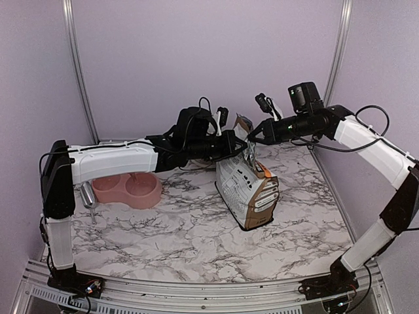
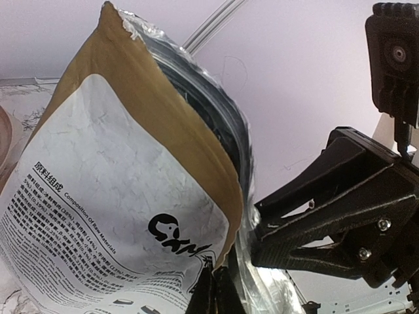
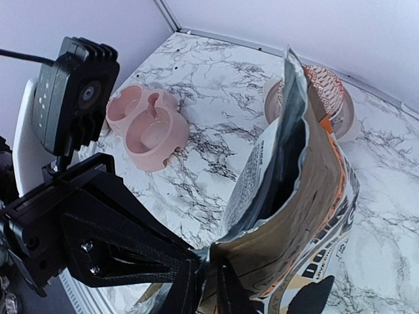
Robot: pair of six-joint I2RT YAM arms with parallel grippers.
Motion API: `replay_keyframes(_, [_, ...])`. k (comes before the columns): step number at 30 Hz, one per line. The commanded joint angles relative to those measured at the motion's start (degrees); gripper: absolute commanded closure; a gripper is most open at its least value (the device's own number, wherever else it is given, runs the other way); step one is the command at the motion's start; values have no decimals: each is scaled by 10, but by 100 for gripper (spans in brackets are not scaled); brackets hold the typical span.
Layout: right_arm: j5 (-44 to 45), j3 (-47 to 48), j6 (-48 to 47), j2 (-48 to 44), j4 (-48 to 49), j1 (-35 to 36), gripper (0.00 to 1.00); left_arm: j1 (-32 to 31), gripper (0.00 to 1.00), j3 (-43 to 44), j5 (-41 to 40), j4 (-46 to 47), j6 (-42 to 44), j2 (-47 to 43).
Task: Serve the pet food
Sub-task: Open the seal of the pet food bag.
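Observation:
A white-and-brown printed bag (image 1: 245, 190) stands upright mid-table with its top torn open. My left gripper (image 1: 243, 149) is shut on the near brown rim of the bag (image 2: 118, 190), its fingertips (image 2: 215, 288) pressed together on the paper. My right gripper (image 1: 251, 136) pinches the opposite side of the mouth, shut (image 3: 208, 288) on the bag's foil-lined edge (image 3: 314, 196). The two grippers almost touch at the bag's top. The mouth gapes a little between them. The pet food is hidden; the inside of the bag shows only dark.
A pink double bowl (image 1: 127, 190) sits at the left under my left arm, with a metal scoop (image 1: 88, 196) beside it. Behind the bag a reddish-patterned round object rests on a pale dish (image 3: 347, 121). Walls close in at the back and both sides.

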Motion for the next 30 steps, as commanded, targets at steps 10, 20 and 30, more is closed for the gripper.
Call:
replay_keyframes(10, [-5, -49, -25, -34, -20, -16, 100, 0, 100, -24, -10, 5, 11, -14])
replay_keyframes(20, [-68, -78, -27, -52, 11, -16, 100, 1, 75, 12, -5, -7, 17, 7])
replay_keyframes(30, [-71, -87, -32, -63, 11, -16, 100, 3, 76, 51, -32, -45, 47, 28])
